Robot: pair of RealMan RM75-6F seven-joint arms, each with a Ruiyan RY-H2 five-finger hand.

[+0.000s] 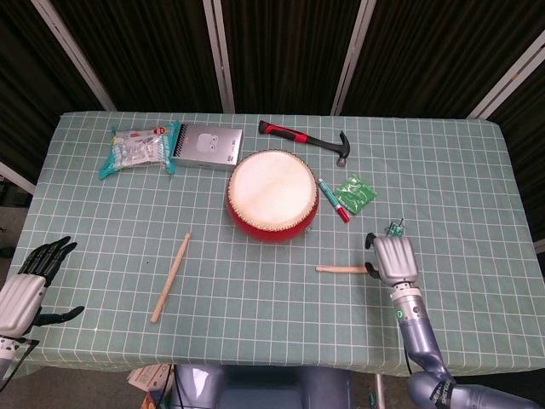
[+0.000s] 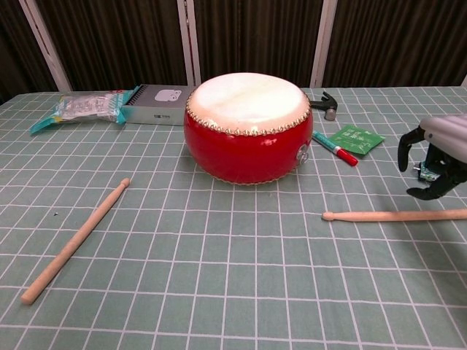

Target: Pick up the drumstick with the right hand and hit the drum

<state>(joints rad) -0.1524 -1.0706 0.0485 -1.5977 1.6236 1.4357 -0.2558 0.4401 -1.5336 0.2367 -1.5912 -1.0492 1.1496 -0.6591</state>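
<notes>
The drum (image 1: pixel 272 195) sits mid-frame on the table (image 1: pixel 477 170), a hammer (image 1: pixel 308 140) behind it. One drumstick (image 1: pixel 171 277) lies lower left; another drumstick (image 1: pixel 341 269) lies lower right, under the right hand (image 1: pixel 392 258).

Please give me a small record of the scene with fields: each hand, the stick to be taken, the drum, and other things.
right hand: open, above the right drumstick, not touching it
left hand: open, at the table's near left edge, holding nothing
drum: red, upright, mid-table
other drumstick: lies left of the drum
behind the drum: hammer, grey box
</notes>
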